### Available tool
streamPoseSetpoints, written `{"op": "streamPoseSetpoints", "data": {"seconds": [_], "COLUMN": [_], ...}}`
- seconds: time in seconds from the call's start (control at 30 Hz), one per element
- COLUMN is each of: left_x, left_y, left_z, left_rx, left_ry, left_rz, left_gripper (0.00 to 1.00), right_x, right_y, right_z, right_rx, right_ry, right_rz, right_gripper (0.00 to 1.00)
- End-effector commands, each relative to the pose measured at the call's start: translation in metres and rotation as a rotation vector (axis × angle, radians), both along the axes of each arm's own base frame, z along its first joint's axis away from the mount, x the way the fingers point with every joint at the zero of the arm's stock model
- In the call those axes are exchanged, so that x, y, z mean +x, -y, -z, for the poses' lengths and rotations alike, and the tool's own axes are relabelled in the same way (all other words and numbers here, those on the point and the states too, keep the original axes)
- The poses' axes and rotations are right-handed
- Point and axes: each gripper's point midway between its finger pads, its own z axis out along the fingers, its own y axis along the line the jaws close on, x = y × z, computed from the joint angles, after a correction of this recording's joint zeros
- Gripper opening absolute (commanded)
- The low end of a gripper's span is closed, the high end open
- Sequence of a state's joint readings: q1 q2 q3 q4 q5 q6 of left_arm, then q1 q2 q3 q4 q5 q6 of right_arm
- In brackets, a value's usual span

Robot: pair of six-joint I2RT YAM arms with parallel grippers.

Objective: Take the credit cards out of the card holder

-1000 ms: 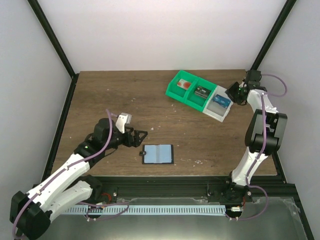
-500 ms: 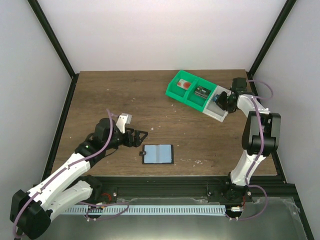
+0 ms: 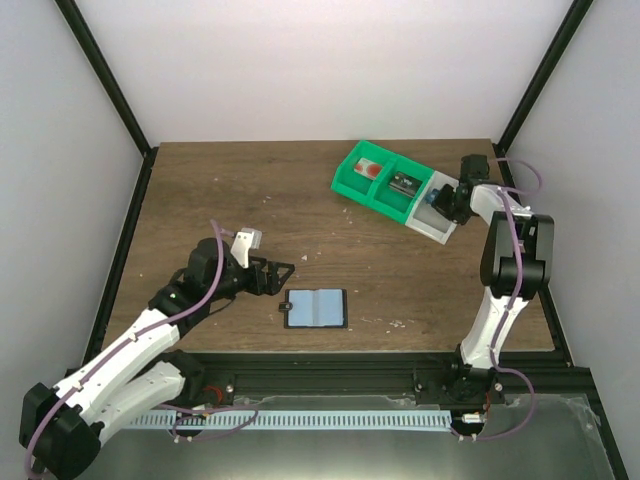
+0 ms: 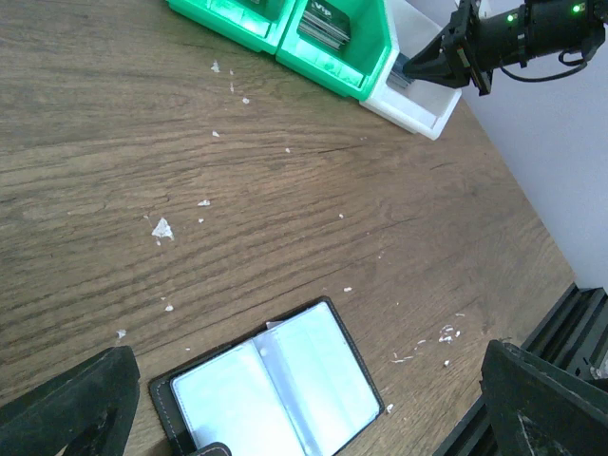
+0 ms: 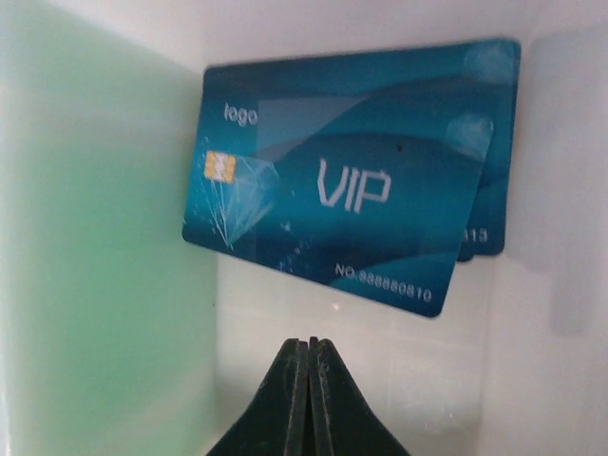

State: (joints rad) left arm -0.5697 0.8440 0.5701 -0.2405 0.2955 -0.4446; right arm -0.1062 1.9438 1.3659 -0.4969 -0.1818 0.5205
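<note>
**Reaching into the bin without dragging a card**

The card holder (image 3: 316, 308) lies open and flat on the desk (image 3: 220, 190), toward 6 o'clock from the desk's middle, with its small tab at its own 9 o'clock edge. Both pale panels look bare to us, though a thin card under the clear sleeve would be hard to see.

At the holder's 10 o'clock, just beside it and not touching, the left gripper (image 3: 280, 276) hangs released, with its jaws spread wide.

Well apart, toward 1 o'clock, two blue VIP cards (image 5: 342, 218) lie overlapped in the white compartment (image 3: 430, 232), which is next to the green compartments (image 3: 345, 185). The right gripper (image 5: 310, 399) is inside that white compartment. It is clenched on nothing, and its tips are just short of the top card's near edge.

We judge the step in hand to be reaching into the bin, toward the cards. To do it well:

- We ease the right gripper further left over the white compartment, so the tips neither catch the top card nor nudge the light bin.
- We keep the left gripper off the holder.
- We check the sleeves from the left wrist view before calling the holder empty.
</note>
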Motion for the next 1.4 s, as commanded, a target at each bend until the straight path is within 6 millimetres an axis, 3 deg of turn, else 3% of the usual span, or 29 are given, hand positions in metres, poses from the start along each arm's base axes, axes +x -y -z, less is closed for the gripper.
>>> {"op": "streamPoseSetpoints", "data": {"seconds": [0.0, 0.23, 0.7, 0.93, 1.1, 1.37], "left_x": [0.001, 0.002, 0.003, 0.005, 0.005, 0.002], "left_y": [-0.002, -0.001, -0.003, -0.001, -0.001, 0.006], "left_z": [-0.001, 0.002, 0.002, 0.003, 0.006, 0.008], "left_rx": [-0.004, 0.002, 0.015, 0.022, 0.025, -0.008], "left_ry": [0.011, 0.008, 0.016, 0.015, 0.007, -0.032], "left_rz": [-0.012, -0.008, -0.012, -0.01, -0.006, 0.014], "left_gripper": [1.0, 1.0, 1.0, 1.0, 1.0, 1.0], "right_x": [0.017, 0.024, 0.03, 0.034, 0.034, 0.002], "right_y": [0.002, -0.007, 0.006, 0.009, -0.002, -0.019], "right_z": [-0.012, -0.002, 0.017, 0.011, 0.004, -0.024], "right_rx": [-0.066, -0.112, -0.195, -0.227, -0.209, -0.201], "right_ry": [0.036, 0.007, -0.044, -0.031, -0.016, -0.014], "right_rz": [-0.024, -0.048, -0.018, -0.009, -0.04, -0.063], "right_gripper": [0.01, 0.01, 0.01, 0.01, 0.01, 0.0]}}
